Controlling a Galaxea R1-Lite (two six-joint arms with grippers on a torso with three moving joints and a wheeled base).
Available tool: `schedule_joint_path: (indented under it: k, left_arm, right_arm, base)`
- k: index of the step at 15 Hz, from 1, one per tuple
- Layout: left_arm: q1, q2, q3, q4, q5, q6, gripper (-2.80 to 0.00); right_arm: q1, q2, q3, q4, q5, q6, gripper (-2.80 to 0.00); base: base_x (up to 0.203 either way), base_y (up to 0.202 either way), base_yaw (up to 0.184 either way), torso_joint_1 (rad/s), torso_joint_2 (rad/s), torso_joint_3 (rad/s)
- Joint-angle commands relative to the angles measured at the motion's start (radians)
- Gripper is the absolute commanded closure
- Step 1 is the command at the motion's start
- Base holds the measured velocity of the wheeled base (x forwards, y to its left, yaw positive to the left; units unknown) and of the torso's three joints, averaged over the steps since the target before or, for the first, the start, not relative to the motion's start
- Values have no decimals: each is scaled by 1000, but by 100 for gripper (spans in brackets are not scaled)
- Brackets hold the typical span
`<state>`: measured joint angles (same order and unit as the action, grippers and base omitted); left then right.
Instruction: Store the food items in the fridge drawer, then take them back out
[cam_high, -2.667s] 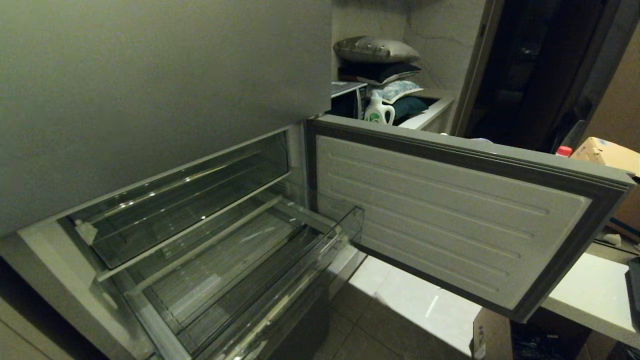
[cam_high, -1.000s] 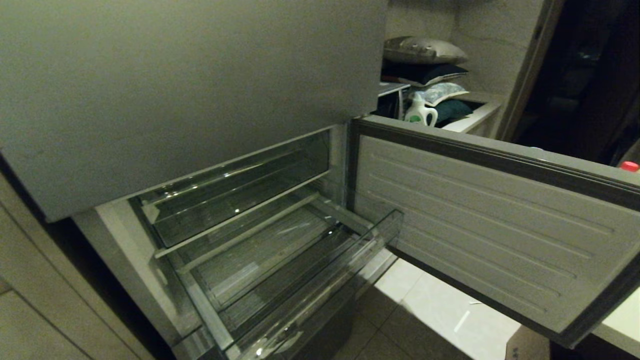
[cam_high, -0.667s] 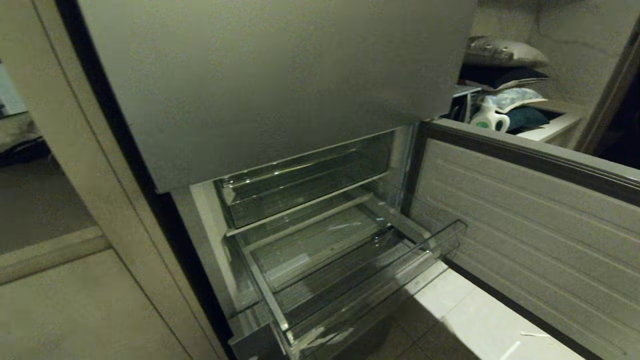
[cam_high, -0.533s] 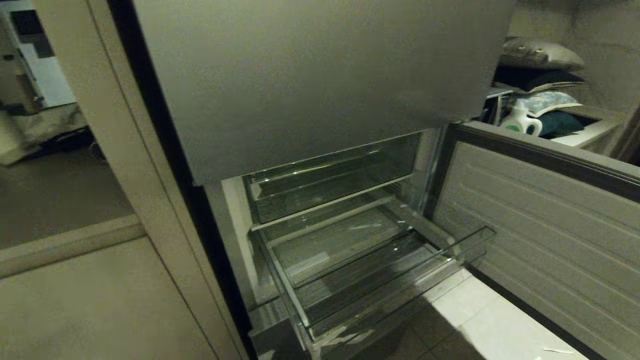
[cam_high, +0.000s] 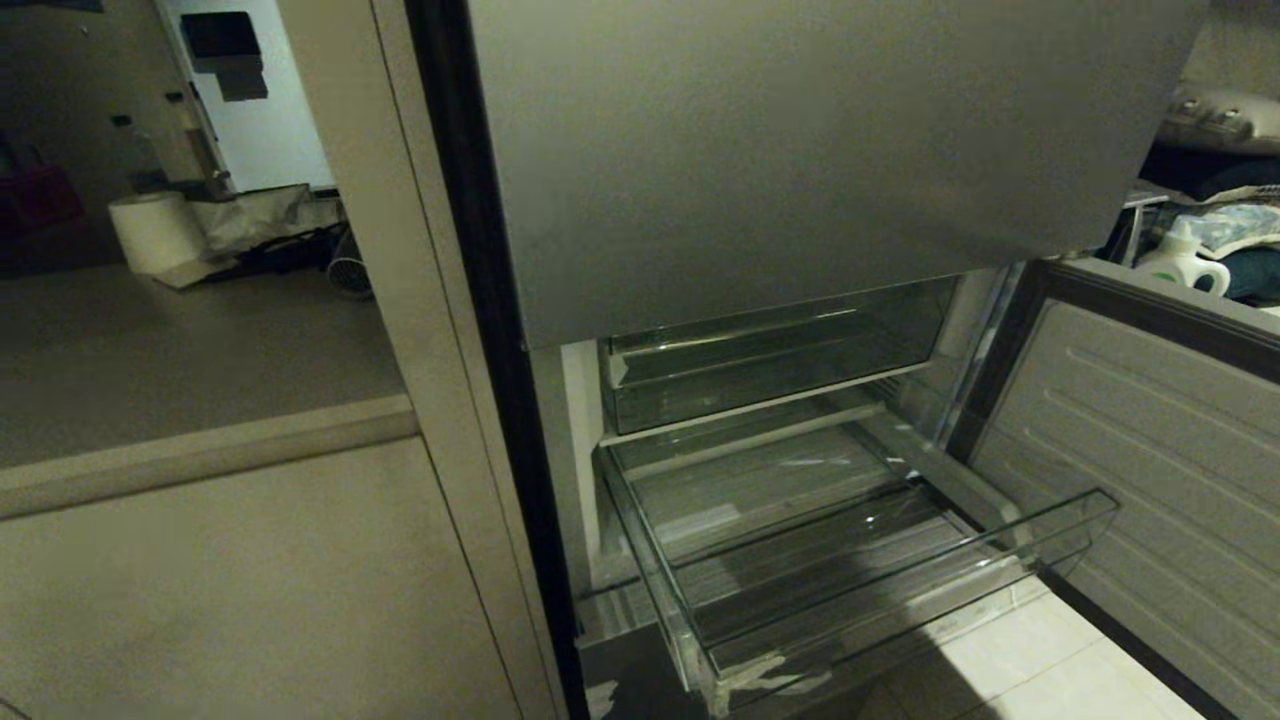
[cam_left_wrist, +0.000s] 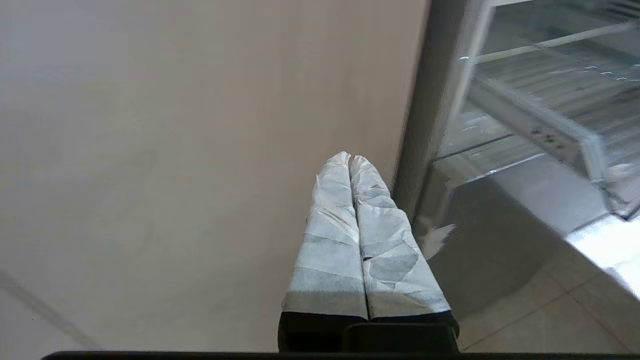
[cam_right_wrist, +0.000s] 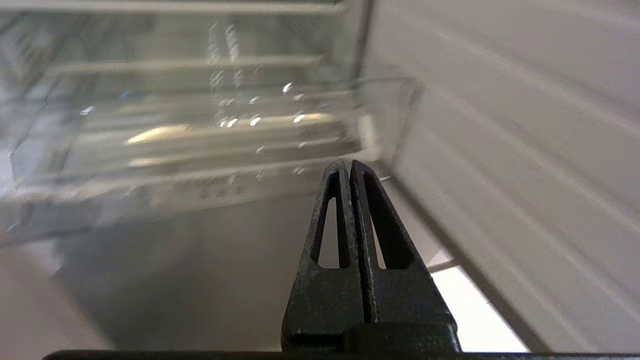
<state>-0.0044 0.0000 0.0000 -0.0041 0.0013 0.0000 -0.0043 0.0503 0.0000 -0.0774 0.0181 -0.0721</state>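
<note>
Fridge drawer (cam_high: 900, 590) pulled out, bare; tiled floor (cam_high: 1040, 670) beneath; counter (cam_high: 150, 350) left.

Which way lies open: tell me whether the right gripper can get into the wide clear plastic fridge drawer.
Probably yes: the wide clear plastic fridge drawer stands pulled out, open-topped, nothing inside it. The right gripper, shut, sits low before its front lip.

Pale beige countertop (cam_high: 190, 350), left of the tall beige cabinet panel (cam_high: 420, 330), bearing at its far end:
- white cylindrical paper roll (cam_high: 155, 232), upright;
- crumpled pale sheeting (cam_high: 255, 218), just beside the roll, on its side toward the panel;
- small round ribbed object (cam_high: 350, 268), nearest the panel; kind unclear.

Light tiled floor (cam_high: 1040, 670), right of the same panel, partly lit.
</note>
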Motion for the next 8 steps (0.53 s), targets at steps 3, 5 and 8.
schedule_joint_path:
  k: [3, 5, 8]
  left_arm:
    - [0, 2, 0, 0, 0, 0, 0]
    - [0, 2, 0, 0, 0, 0, 0]
    - [0, 2, 0, 0, 0, 0, 0]
  right_arm:
    - [21, 451, 25, -44, 3, 15, 0]
    - [28, 710, 17, -138, 7, 56, 0]
    - [34, 1004, -11, -303, 55, 108, 0]
  base:
    - [0, 0, 0, 0, 0, 0]
    - [0, 0, 0, 0, 0, 0]
    - [0, 0, 0, 0, 0, 0]
